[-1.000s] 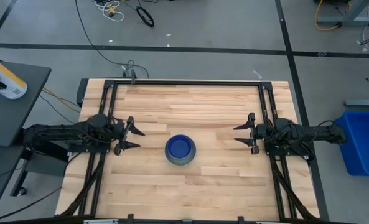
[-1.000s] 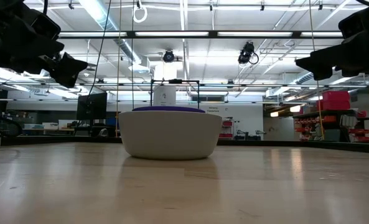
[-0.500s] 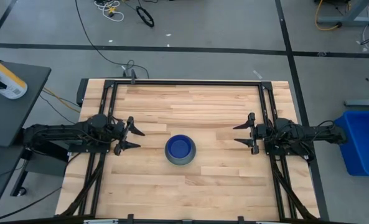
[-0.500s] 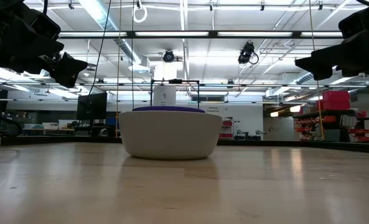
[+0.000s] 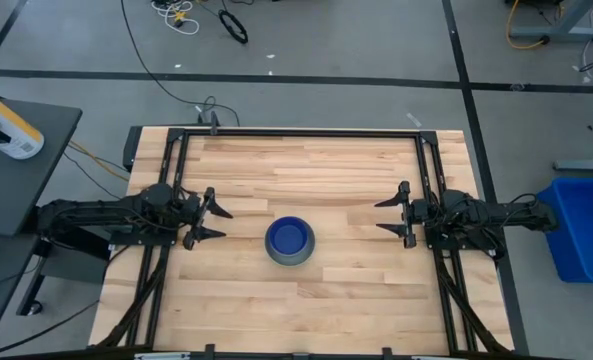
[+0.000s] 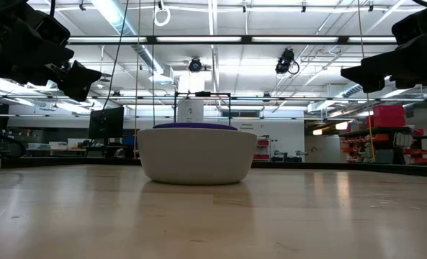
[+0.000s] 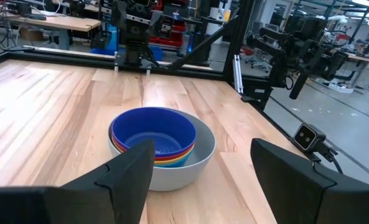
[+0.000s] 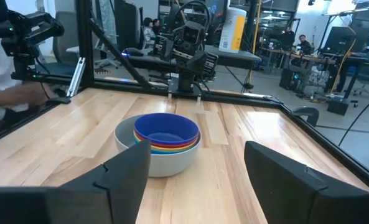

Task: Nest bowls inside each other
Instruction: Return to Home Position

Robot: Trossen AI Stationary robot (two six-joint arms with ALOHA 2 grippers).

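Observation:
The bowls stand as one nested stack in the middle of the table: a pale grey bowl (image 5: 290, 243) rests on its base on the wood, with the dark blue bowl (image 7: 153, 130) on top inside it. Light blue, yellow and red rims (image 8: 167, 147) show between them. My left gripper (image 5: 216, 223) hovers open at the table's left side, pointing level at the stack. My right gripper (image 5: 383, 216) hovers open at the right side, also level and facing the stack. Neither touches anything.
Black metal rails (image 5: 306, 133) frame the wooden table top along the far edge and both sides. A dark side table with a white bottle (image 5: 6, 125) stands off the left edge, and a blue bin (image 5: 581, 225) sits on the floor at the right.

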